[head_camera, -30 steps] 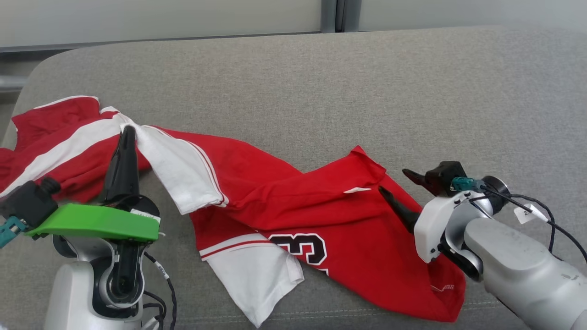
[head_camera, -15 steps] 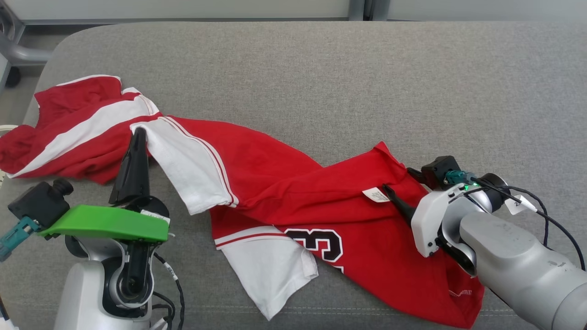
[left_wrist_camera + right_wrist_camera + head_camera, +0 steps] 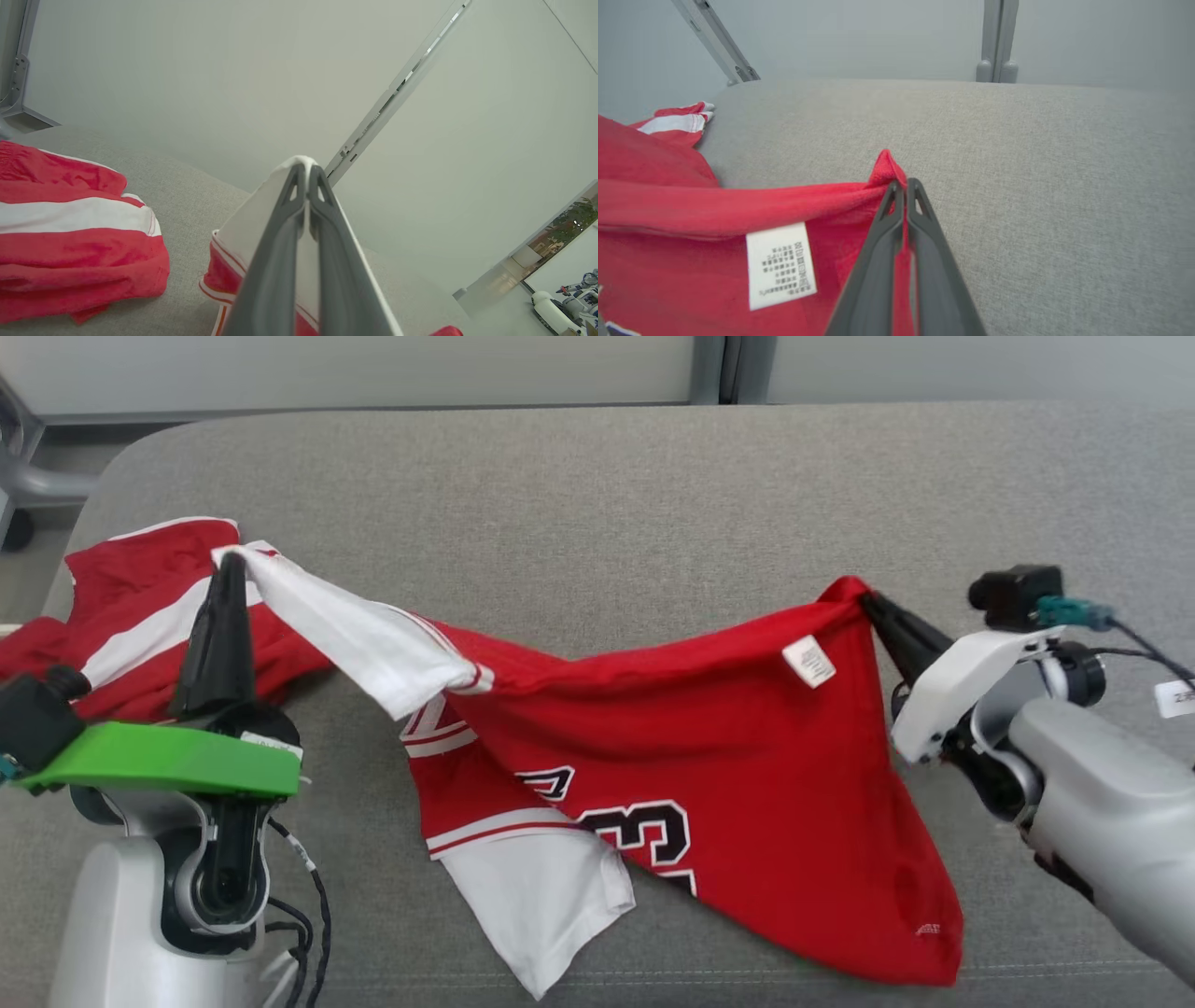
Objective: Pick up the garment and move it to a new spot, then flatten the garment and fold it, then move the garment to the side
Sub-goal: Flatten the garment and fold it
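Observation:
The garment (image 3: pixel 709 775) is a red jersey with white sleeves and a black-and-white number. It hangs stretched between my two grippers above a grey cushioned surface (image 3: pixel 597 504). My left gripper (image 3: pixel 227 565) is shut on the white sleeve edge (image 3: pixel 261 219) at the upper left. My right gripper (image 3: pixel 866 602) is shut on a red corner (image 3: pixel 885 170) at the right, beside a white care label (image 3: pixel 781 263). The jersey's lower part still drapes onto the cushion.
A second red-and-white garment (image 3: pixel 121 616) lies bunched at the cushion's left end, behind my left gripper, and appears in the left wrist view (image 3: pixel 70 242). A pale wall with grey posts (image 3: pixel 714 369) runs behind the cushion. Bare cushion extends to the back and right.
Both grippers have closed on the jersey and lifted it, pulling its top edge taut between them. The right gripper rose and moved right. The camera view also shifted.

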Available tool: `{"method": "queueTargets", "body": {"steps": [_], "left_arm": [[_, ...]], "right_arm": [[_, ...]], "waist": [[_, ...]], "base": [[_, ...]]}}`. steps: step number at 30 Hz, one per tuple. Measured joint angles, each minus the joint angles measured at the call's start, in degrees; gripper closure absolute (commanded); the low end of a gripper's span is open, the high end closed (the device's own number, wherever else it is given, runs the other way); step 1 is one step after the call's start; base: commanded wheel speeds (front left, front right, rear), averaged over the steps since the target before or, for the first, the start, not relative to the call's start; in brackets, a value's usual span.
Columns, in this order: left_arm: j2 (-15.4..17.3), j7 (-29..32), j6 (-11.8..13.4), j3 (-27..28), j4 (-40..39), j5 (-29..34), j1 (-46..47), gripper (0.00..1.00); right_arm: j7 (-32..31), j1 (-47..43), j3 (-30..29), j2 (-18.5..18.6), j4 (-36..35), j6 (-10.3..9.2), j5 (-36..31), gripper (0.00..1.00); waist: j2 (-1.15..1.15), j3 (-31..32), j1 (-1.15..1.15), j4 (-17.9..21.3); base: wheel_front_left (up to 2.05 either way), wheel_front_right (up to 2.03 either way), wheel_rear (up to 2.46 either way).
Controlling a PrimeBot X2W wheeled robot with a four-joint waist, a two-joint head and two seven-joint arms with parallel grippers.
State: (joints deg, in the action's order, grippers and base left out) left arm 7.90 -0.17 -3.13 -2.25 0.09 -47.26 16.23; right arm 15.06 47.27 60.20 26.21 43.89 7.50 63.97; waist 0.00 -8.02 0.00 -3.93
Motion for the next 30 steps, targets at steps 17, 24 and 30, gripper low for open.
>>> {"method": "queueTargets", "body": {"steps": [17,24,30], "left_arm": [[5.4,10.2,1.4,0.4,-3.7,-2.5,21.6,1.0],[6.4,13.7,1.3,-1.5,-1.2,-2.6,29.4,1.0],[8.1,13.5,0.7,-4.3,6.2,1.7,33.6,1.0]], "right_arm": [[-0.9,4.4,-13.6,16.6,-21.9,0.0,11.8,1.0],[-3.4,8.9,-14.7,19.1,-22.9,0.0,11.2,1.0],[-7.5,13.4,-12.2,13.7,-15.2,0.0,7.6,1.0]], "waist": [[0.0,7.6,0.0,7.0],[0.0,8.9,0.0,9.5],[0.0,7.6,0.0,10.8]], "base": [[0.0,0.0,0.0],[0.0,0.0,0.0],[0.0,0.0,0.0]]}}
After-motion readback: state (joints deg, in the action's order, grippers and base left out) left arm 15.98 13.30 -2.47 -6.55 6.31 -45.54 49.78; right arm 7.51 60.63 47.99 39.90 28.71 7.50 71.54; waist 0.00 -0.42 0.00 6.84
